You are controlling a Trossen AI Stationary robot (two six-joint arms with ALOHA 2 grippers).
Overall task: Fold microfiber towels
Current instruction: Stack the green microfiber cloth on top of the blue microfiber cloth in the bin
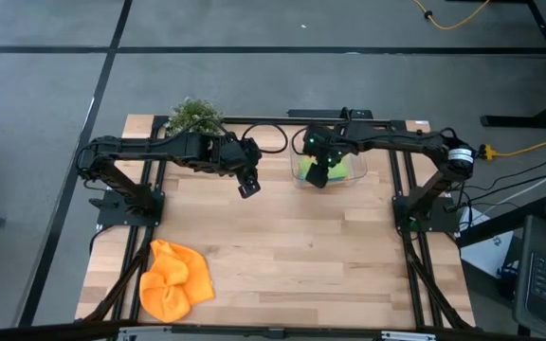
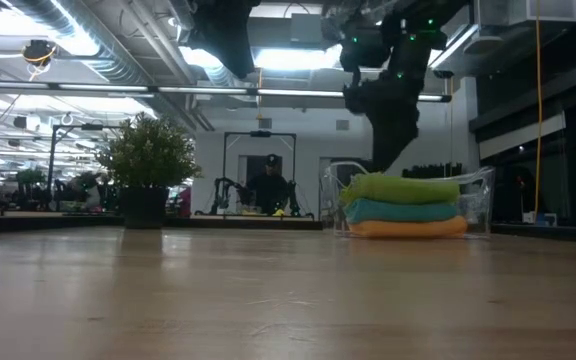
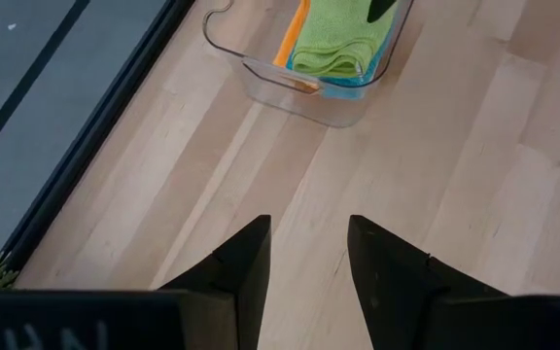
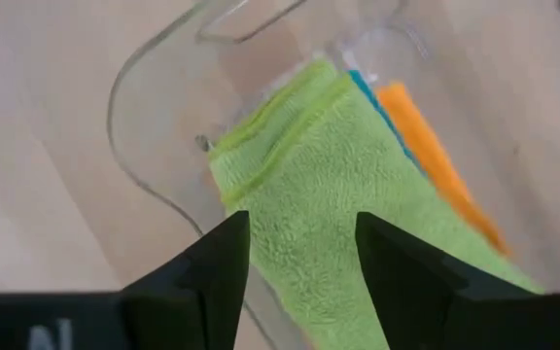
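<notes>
Stack in the tub: three folded microfiber towels lie one on another inside the clear plastic tub [image 1: 301,177] at the far edge of the table, the lime green towel [image 4: 348,194] on top, the teal blue towel [image 2: 403,210] in the middle, a folded orange towel [image 2: 408,228] at the bottom.
Right gripper: the right gripper [image 4: 299,258] hangs just above the green towel with its fingers apart and nothing between them; the towel lies flat beneath, not pinched.
Left gripper: the left gripper [image 3: 307,258] hovers above bare wood near the middle of the far half of the table [image 1: 282,237], fingers apart and empty, the tub ahead of it.
Remaining towel: a second, loose orange towel [image 1: 173,279] lies crumpled and unfolded at the near left corner, well apart from both grippers.
Key relation: the loose towel sits on the left arm's side, toward the near edge; the left gripper looks the nearer, with the right across the table over the tub.
Long axis: in the high view the crumpled heap runs roughly from far to near.
Likely next: reaching back toward that corner to spread and fold the last towel.
</notes>
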